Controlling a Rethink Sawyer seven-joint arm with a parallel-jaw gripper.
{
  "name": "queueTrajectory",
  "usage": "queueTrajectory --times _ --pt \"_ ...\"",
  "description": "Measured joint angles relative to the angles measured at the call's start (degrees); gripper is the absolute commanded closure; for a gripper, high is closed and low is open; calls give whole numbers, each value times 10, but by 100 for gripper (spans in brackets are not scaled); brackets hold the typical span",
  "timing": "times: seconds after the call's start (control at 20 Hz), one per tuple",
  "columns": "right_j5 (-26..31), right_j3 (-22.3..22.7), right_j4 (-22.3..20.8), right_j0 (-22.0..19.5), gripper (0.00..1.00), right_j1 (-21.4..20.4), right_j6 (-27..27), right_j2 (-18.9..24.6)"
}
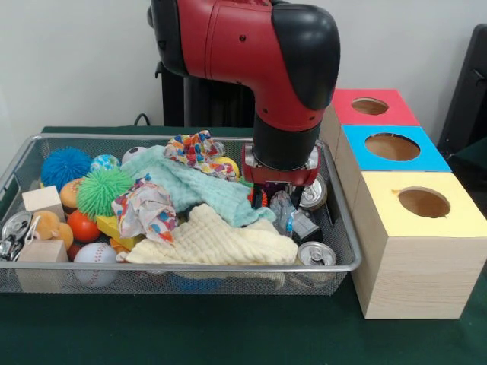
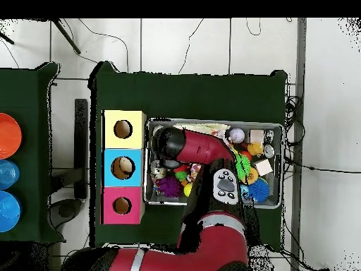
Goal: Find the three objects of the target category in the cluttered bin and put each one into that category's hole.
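No text, label or number can be read anywhere.

You have one wire basket [image 1: 346, 268] and three wooden boxes at the right of the frame: one red-topped [image 1: 373, 106], one blue-topped [image 1: 392, 147], one yellow-topped [image 1: 423, 204]. You can count three silver cans [image 1: 316, 254], three spiky balls [image 1: 65, 166], one baseball [image 1: 95, 258], two wooden blocks [image 1: 42, 201], four cloths [image 1: 217, 239] and one clear bottle [image 1: 282, 210].

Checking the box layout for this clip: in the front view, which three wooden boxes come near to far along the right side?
Yellow-top box → blue-top box → red-top box, each with a round hole in its top, all beside the wire-mesh bin.
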Motion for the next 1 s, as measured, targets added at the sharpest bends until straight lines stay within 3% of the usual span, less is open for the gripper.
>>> queueTrajectory --times 1.0 --pt "0 -3 12 25 0 13 0 -1"
